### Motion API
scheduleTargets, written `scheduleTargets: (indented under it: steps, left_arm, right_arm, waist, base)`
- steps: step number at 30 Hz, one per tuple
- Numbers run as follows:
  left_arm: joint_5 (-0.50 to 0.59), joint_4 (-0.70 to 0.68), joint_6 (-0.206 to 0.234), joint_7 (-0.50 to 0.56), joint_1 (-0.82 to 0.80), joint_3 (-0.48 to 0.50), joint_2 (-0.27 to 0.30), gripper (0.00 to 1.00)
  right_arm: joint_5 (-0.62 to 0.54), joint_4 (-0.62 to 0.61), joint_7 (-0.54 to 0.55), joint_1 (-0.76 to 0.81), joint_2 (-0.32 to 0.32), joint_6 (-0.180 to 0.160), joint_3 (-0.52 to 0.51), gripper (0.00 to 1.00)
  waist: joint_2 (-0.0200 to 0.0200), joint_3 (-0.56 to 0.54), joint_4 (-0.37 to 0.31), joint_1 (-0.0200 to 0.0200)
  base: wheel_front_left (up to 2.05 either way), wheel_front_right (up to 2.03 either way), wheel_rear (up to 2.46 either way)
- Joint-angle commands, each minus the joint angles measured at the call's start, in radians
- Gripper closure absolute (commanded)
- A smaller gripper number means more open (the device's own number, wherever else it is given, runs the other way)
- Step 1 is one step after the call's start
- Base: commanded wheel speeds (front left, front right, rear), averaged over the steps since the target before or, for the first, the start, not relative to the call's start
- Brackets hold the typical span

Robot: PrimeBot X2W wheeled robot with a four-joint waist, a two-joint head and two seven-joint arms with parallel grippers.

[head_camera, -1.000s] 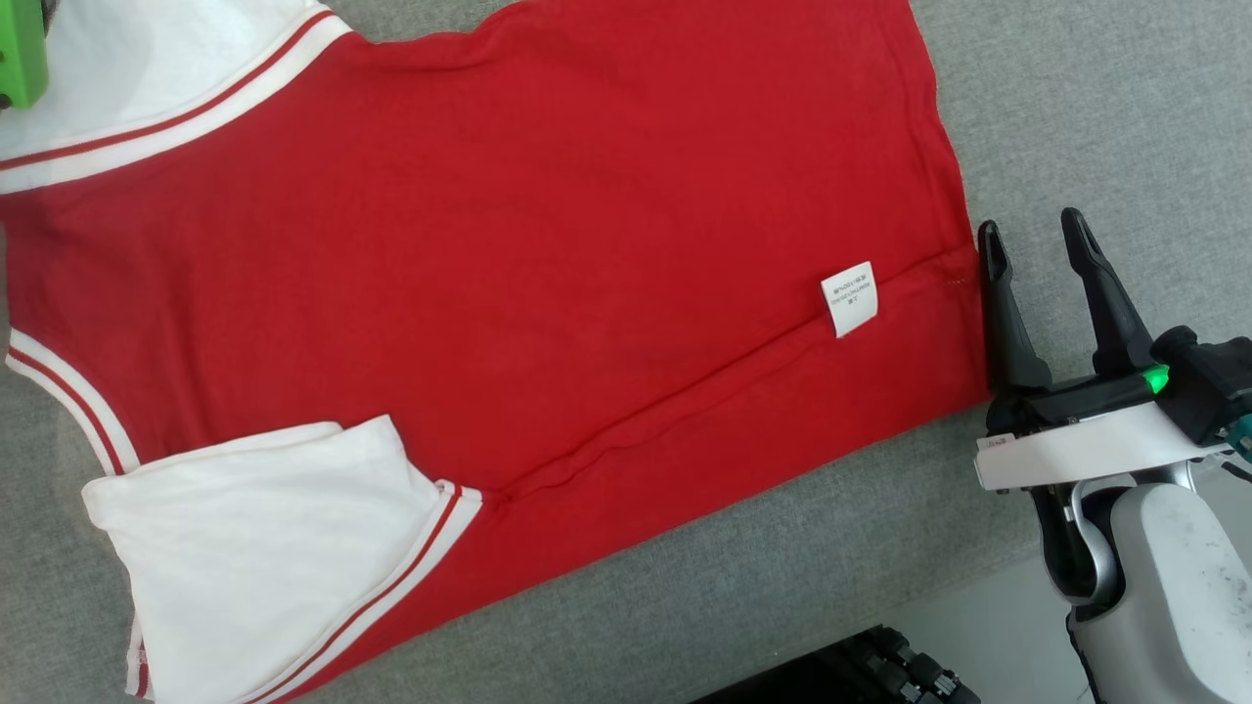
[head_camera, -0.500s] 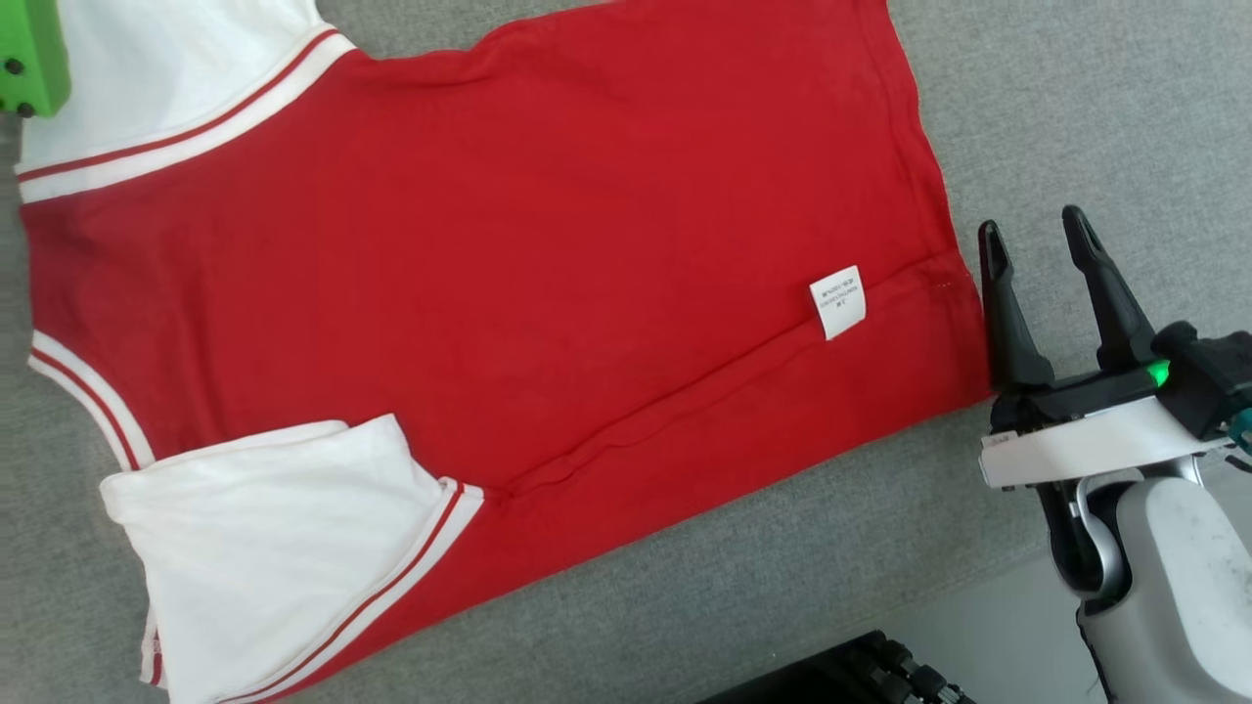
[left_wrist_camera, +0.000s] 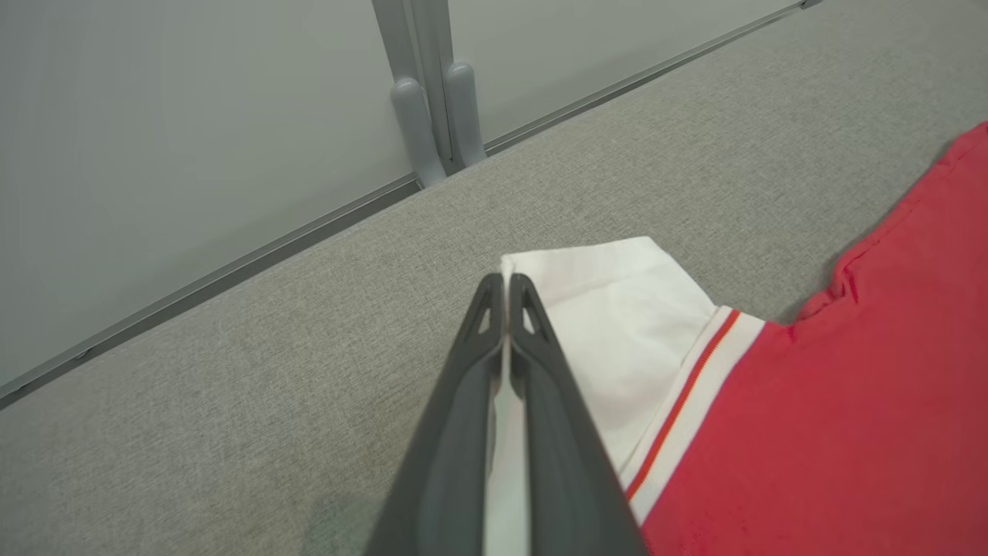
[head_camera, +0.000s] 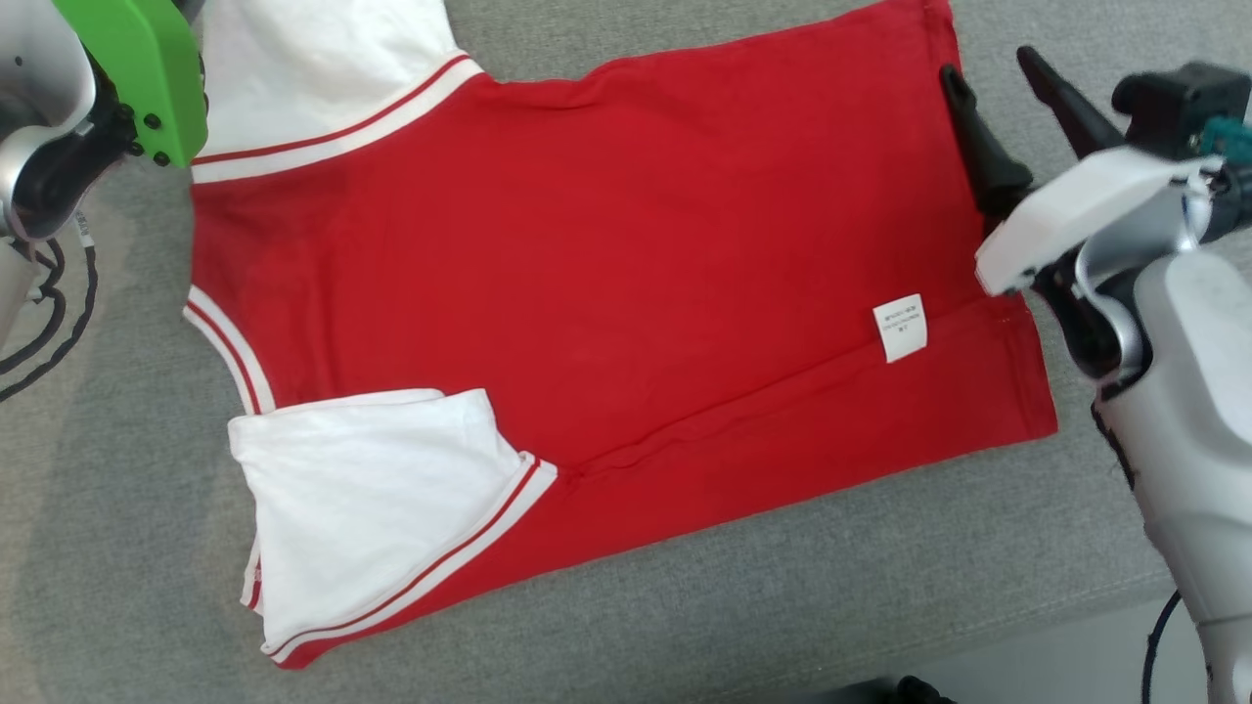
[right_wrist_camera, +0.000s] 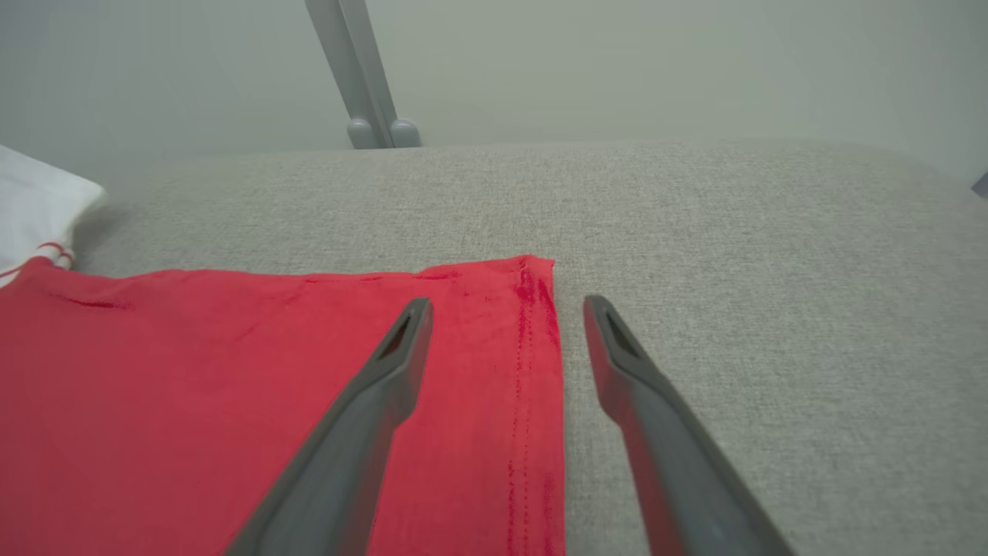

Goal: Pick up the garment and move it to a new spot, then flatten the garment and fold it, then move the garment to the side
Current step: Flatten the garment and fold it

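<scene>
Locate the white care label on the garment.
In the head view, the care label lies on the red garment near its right hem, just below the right claw.

Grey woven fabric surface (head_camera: 685, 606); at its far edge, a grey upright post (left_wrist_camera: 423, 46) stands against a pale wall (left_wrist_camera: 193, 116).

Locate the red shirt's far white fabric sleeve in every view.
Head view: white sleeve, top left, by the green casing.
Left wrist view: sleeve at centre, its edge pinched by the shut left gripper.
Right wrist view: sleeve at far left edge.
Shared landmark: its red-striped white band.
</scene>
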Motion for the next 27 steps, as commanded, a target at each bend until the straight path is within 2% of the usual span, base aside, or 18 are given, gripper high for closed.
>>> scheduleTargets:
  steps: [1, 6, 12, 18, 27]
  left_arm:
    - [-0.008, -0.013, 0.002, -0.008, 0.010, -0.008, 0.006, 1.00]
    - [-0.015, -0.063, 0.002, -0.021, -0.004, -0.033, 0.008, 1.00]
    - [-0.018, -0.104, 0.002, -0.031, -0.018, -0.058, 0.017, 1.00]
    - [-0.020, -0.124, 0.002, -0.037, -0.028, -0.071, 0.027, 1.00]
    - [-0.027, -0.118, 0.002, -0.047, -0.031, -0.081, 0.025, 1.00]
  right_arm:
    - [0.016, 0.035, 0.039, -0.040, -0.005, -0.001, 0.001, 0.00]
    - [0.014, 0.195, 0.195, -0.171, -0.010, -0.001, -0.027, 0.00]
    - [-0.007, 0.323, 0.281, -0.253, 0.003, -0.001, -0.042, 0.00]
    - [0.008, 0.377, 0.282, -0.297, 0.024, -0.001, -0.035, 0.00]
    - [0.025, 0.414, 0.264, -0.331, 0.010, -0.001, -0.008, 0.00]
  waist:
    - [0.0000, -0.022, 0.045, 0.0000]
    - [0.0000, -0.017, 0.085, 0.0000]
    - [0.0000, -0.010, 0.105, 0.0000]
    - [0.0000, 0.000, 0.114, 0.0000]
    - [0.0000, 0.004, 0.119, 0.0000]
  base:
    - [0.00, 0.00, 0.00]
    - [0.00, 0.00, 0.00]
    - [0.00, 0.00, 0.00]
    - [0.00, 0.00, 0.00]
    - [0.00, 0.00, 0.00]
